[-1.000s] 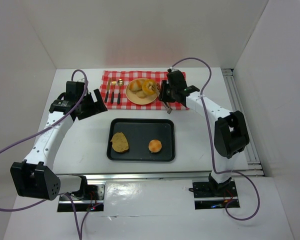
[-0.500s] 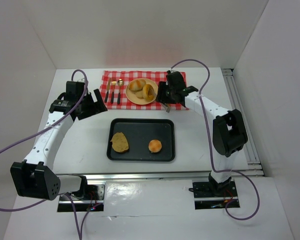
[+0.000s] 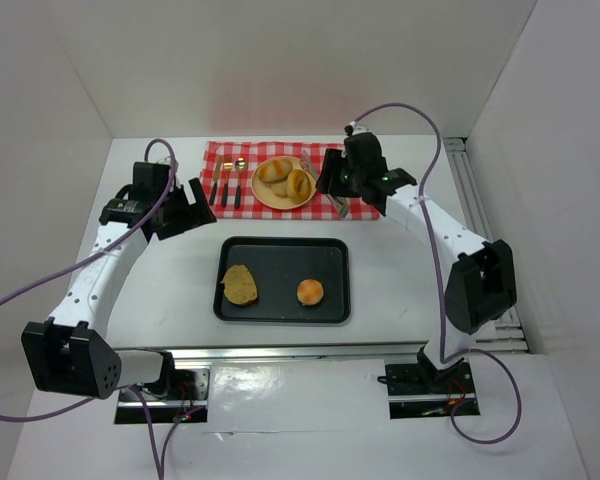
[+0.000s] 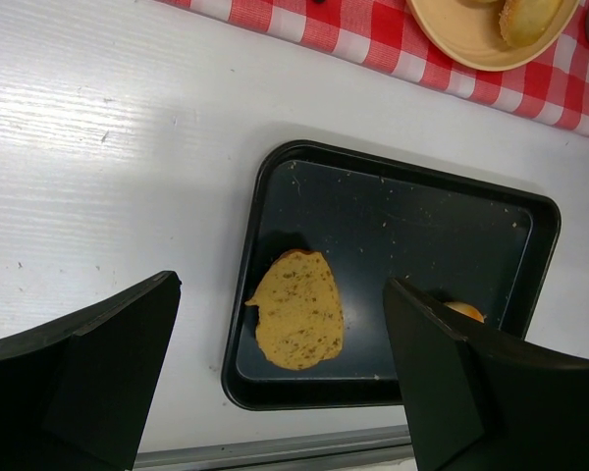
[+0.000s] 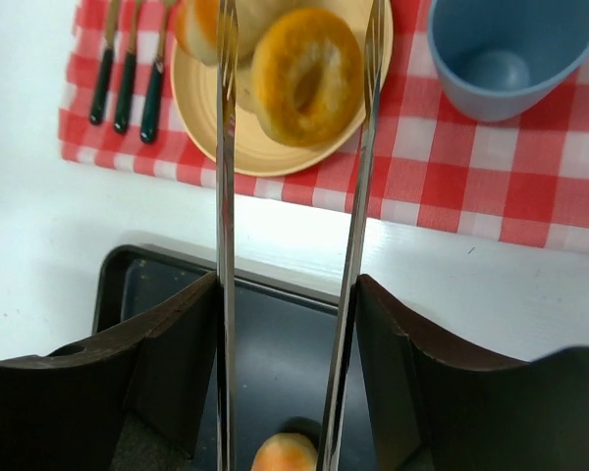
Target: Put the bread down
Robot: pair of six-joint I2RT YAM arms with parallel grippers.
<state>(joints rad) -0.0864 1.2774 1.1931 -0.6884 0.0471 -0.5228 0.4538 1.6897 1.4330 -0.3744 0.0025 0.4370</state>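
Note:
A ring-shaped bread [image 5: 307,74] lies on the tan plate [image 5: 201,108] with other rolls, between the tips of the metal tongs [image 5: 226,196]. My right gripper [image 5: 288,285] is part open on the tongs, whose blades stand apart above the plate. In the top view the ring bread [image 3: 299,184] is on the plate [image 3: 263,193], just left of my right gripper [image 3: 338,185]. On the black tray [image 3: 280,250] lie a flat bread [image 3: 241,285] and a round bun [image 3: 310,292]. My left gripper [image 3: 185,212] is open and empty, left of the tray.
The plate stands on a red checked cloth [image 3: 220,160] with dark-handled cutlery [image 3: 225,188] to its left. A blue cup [image 5: 510,49] stands on the cloth right of the plate. White walls close in the table on three sides.
The ring bread, held by the tongs one second ago, has come down onto the plate. My right gripper has lifted and opened wider. The left arm has not moved.

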